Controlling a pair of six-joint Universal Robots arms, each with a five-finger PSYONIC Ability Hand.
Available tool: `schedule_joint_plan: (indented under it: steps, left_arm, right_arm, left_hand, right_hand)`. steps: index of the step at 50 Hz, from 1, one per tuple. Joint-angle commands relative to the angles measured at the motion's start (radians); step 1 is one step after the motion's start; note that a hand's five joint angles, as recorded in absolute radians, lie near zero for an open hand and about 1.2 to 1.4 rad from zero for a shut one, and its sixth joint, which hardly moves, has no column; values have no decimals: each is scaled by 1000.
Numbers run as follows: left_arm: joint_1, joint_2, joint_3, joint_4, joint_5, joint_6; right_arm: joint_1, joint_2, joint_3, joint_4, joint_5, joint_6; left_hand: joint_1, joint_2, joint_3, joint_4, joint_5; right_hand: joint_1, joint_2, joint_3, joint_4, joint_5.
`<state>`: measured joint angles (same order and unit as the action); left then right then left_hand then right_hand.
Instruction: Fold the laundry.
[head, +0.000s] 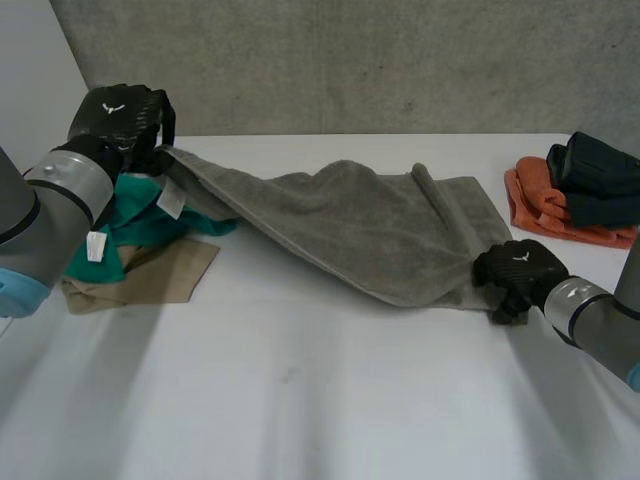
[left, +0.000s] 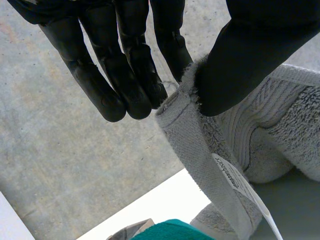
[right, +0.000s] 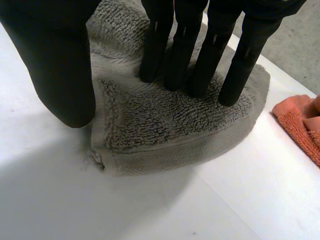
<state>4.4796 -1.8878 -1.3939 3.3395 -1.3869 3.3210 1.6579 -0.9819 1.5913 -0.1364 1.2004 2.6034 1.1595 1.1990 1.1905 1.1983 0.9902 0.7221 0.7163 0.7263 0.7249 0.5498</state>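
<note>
One grey towel (head: 350, 225) corner hangs pinched in the left hand (head: 120, 115); the right hand (head: 515, 265) presses another with straight fingers (right: 202, 65).

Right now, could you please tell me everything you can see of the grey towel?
The grey towel is thick terry with a flat woven hem and a white label near one corner. It stretches rumpled across the white table. The left hand pinches the label corner, held up above a teal cloth. The right hand presses straight fingers on the opposite near corner, which lies flat on the table.
</note>
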Motion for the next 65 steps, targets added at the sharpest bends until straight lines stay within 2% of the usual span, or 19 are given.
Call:
schedule_joint_plan:
  steps: [1,8,9,10,11,17,21,25,26,29,32,35,38,45,49,56,60,61,65]
  left_arm:
    - [6,-1,-4,0,3,0]
    - [10,-1,-4,0,5,0]
    - [10,1,-4,0,5,2]
    - [10,-1,-5,0,3,6]
    - [10,1,-5,-2,3,6]
    - [9,1,-16,-23,2,28]
    - [9,24,-49,-110,-1,119]
    - [16,101,-112,-285,0,306]
    - [23,131,-144,-372,-1,395]
    - [27,170,-195,-503,2,526]
    - [27,202,-261,-649,8,662]
    - [29,210,-310,-765,22,758]
    - [29,200,-333,-799,46,799]
    - [1,104,-215,-730,34,782]
    - [-37,-23,-27,-680,-10,741]
    - [-68,-181,404,-621,-84,681]
    - [-65,-247,729,-537,-119,574]
    - [-56,-261,839,-476,-135,504]
    - [-27,-252,964,-294,-158,305]
  right_arm:
    - [11,23,-25,-43,24,3]
    - [17,58,-59,-58,50,3]
    - [17,60,-62,-61,53,3]
    - [17,60,-69,-63,56,6]
    - [17,58,-73,-63,56,7]
    - [11,8,-76,-13,67,24]
    - [-27,-108,-67,110,76,9]
    - [-99,-250,-54,331,79,-69]
    - [-130,-295,-47,442,76,-128]
    - [-167,-349,-24,601,70,-242]
    - [-208,-383,24,774,71,-434]
    - [-230,-394,61,811,67,-581]
    - [-228,-382,72,791,73,-600]
    - [-201,-302,18,764,105,-546]
    - [-156,-233,-79,722,110,-507]
    - [-61,-129,-449,601,122,-310]
    - [-37,-87,-730,442,143,-132]
    - [-33,-78,-811,355,157,-53]
    - [-35,-89,-881,123,191,137]
  left_hand:
    - [237,197,206,198,231]
    - [237,197,206,198,231]
    - [237,197,206,198,231]
    - [237,197,206,198,231]
    - [237,197,206,198,231]
    - [237,197,206,198,231]
    - [237,197,206,198,231]
    - [237,197,206,198,231]
    - [237,197,206,198,231]
    - [237,197,206,198,231]
    - [237,197,206,198,231]
    - [237,197,206,198,231]
    - [237,197,206,198,231]
    - [237,197,206,198,231]
    - [237,197,206,198,231]
    - [237,197,206,198,231]
    - [237,197,206,198,231]
    - [237,197,206,198,231]
    - [237,197,206,198,231]
  right_hand:
    - [189,195,185,187,187]
    - [292,298,287,289,290]
    - [376,382,372,374,374]
    - [627,633,623,624,625]
    - [674,680,669,671,671]
    - [674,680,670,671,672]
    - [674,680,670,671,672]
    - [674,680,670,671,672]
    - [674,680,670,671,672]
    - [674,680,670,671,672]
    - [674,680,670,671,672]
    - [674,680,670,671,672]
    - [674,680,670,671,672]
    - [674,680,670,671,672]
    - [674,680,670,671,672]
    - [674,680,670,671,672]
    - [674,680,670,671,672]
    - [674,680,670,671,672]
    - [674,680,670,671,672]
